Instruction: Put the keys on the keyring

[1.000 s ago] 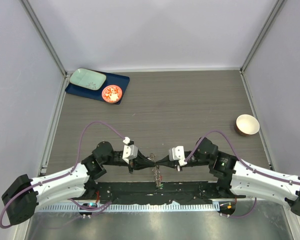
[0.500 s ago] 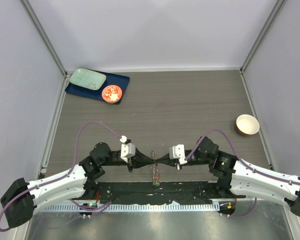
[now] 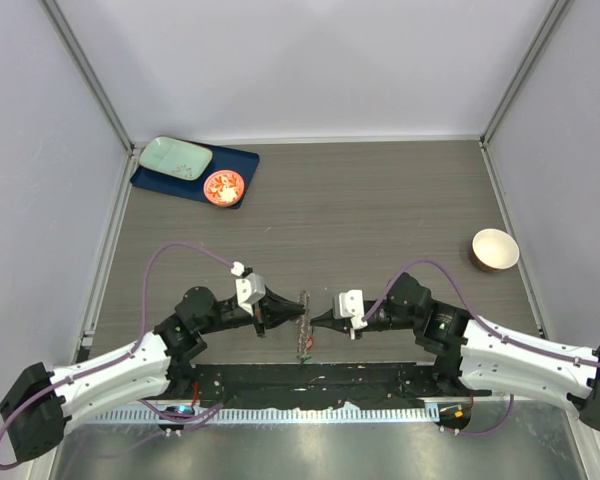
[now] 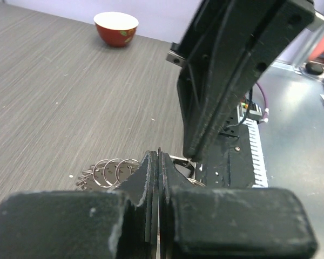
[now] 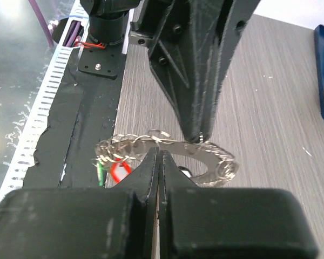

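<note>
Surface (image 3: 380, 200): matte grey-brown wood grain. A black mat (image 3: 380, 382) lines its near edge, with a pale toothed rail (image 3: 310, 412) in front of that.
Keyring (image 5: 208, 156): I see a flat, silvery oval fringed with thin wire loops. It is shiny and very slim.
Keys (image 5: 119, 171): one red plastic tag and a green one beside it, both tiny, at the keyring's near end over the mat's edge.
Where it lies: from above, the keyring (image 3: 304, 325) sits midway between my two arms, just past the mat, running front to back.
Left jaws: pressed together, with no gap that I can see. A sliver of the keyring's metal pokes out between the black fingertips (image 4: 149, 171), at its far side.
Right jaws: also closed tight. Their fingertips (image 5: 151, 164) are just short of the keyring's middle on the opposite side, tip almost against the left tip.
Lift: the keyring is off the surface.
Bowl (image 3: 495, 249): glossy, red outside and cream inside, well off to the right.
Tray (image 3: 238, 160): dark blue, at the far left corner, holding a pale green plate (image 3: 175, 157) and a small orange-red dish (image 3: 223, 186).
Room: open surface lies beyond the keyring up to the back wall. Panels close both sides.
</note>
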Motion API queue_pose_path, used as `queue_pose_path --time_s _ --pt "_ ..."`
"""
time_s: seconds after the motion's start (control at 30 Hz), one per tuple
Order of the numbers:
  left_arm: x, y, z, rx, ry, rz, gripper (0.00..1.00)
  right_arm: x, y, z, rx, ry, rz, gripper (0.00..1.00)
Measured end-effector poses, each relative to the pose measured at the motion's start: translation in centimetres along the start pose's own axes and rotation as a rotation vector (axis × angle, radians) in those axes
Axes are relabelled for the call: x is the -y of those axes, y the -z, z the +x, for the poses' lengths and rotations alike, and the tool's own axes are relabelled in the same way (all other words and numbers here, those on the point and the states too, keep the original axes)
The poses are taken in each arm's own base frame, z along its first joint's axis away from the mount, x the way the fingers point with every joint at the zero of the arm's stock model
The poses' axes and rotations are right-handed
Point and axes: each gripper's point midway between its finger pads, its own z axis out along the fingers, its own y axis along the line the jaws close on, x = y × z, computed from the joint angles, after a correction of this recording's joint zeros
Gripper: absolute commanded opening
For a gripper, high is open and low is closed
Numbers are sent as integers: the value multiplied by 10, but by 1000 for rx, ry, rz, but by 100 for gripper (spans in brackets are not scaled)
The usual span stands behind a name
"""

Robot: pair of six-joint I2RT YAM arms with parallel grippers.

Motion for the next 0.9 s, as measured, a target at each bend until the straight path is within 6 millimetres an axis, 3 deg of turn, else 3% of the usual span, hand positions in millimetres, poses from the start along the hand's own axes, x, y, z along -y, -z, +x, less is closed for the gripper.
queue_pose_path --time_s 0.23,0.4,0.7,0.9 --pt "-9 -2 4 -10 37 -49 0 -2 -3 8 -26 -12 -13 1" --pt "-15 -3 5 -7 33 -75 0 7 -1 10 -42 -26 46 1" --pt "-50 -3 26 -71 -6 -213 0 54 15 10 -61 -91 350 1" --pt "-82 23 7 -56 -47 -384 0 85 40 8 -45 -113 577 1"
